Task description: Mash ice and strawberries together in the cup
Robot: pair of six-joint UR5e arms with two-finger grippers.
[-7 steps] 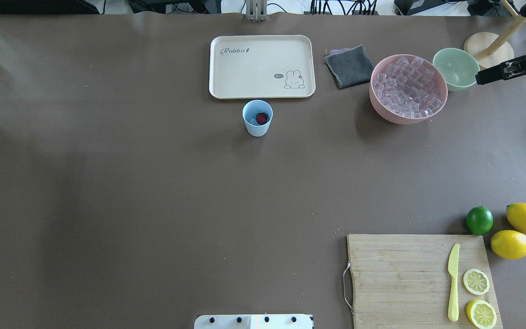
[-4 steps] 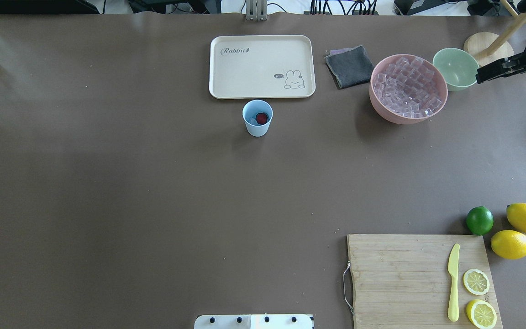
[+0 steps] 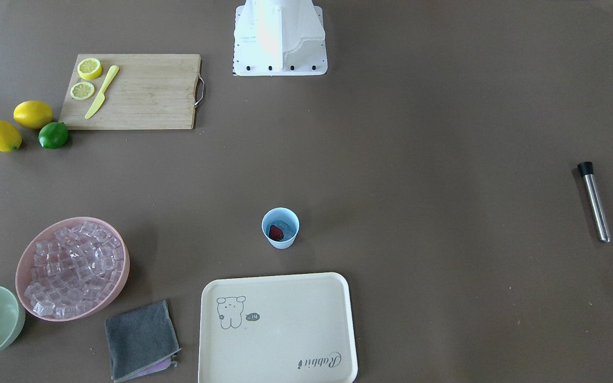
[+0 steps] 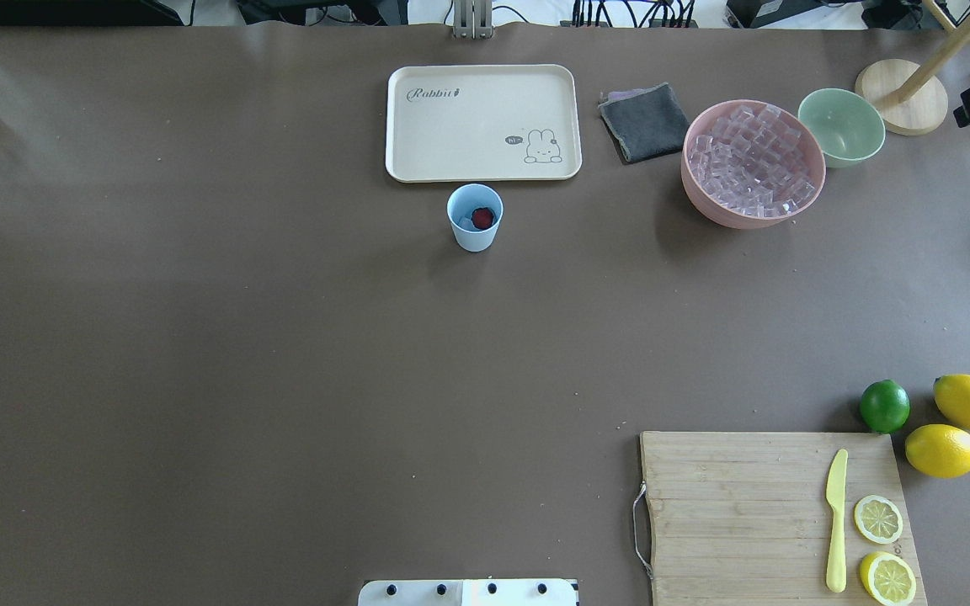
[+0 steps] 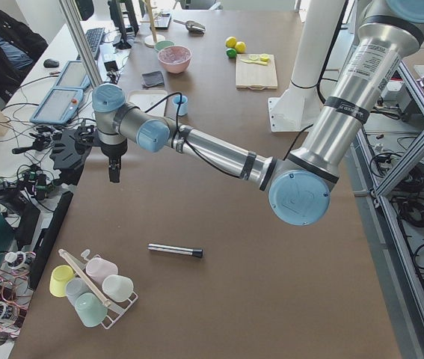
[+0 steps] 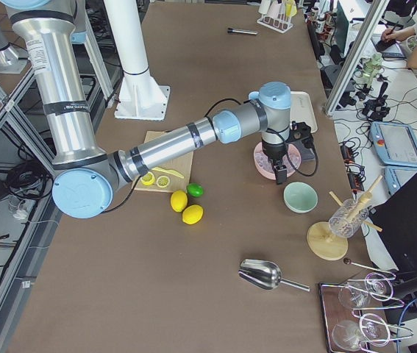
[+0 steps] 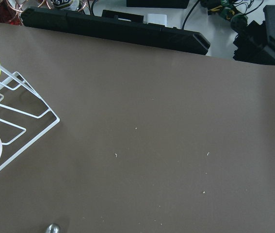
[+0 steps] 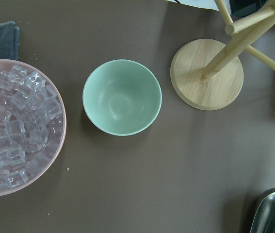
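Cup on the far middle of the table, both arms out at the ends

The light-blue cup (image 4: 475, 220) stands just nearer than the cream tray (image 4: 482, 122), with wide brown table (image 4: 283, 379) on its left, right and near sides. The strawberry (image 4: 482, 219) lies inside it beside an ice cube (image 4: 466, 224) (pale, hard to make out). The left gripper (image 5: 114, 173) hangs over the left end near the steel muddler (image 3: 595, 205). The right gripper (image 6: 281, 174) hangs by the pink bowl (image 4: 698, 195) of ice cubes. Whether either is open or closed cannot be told.
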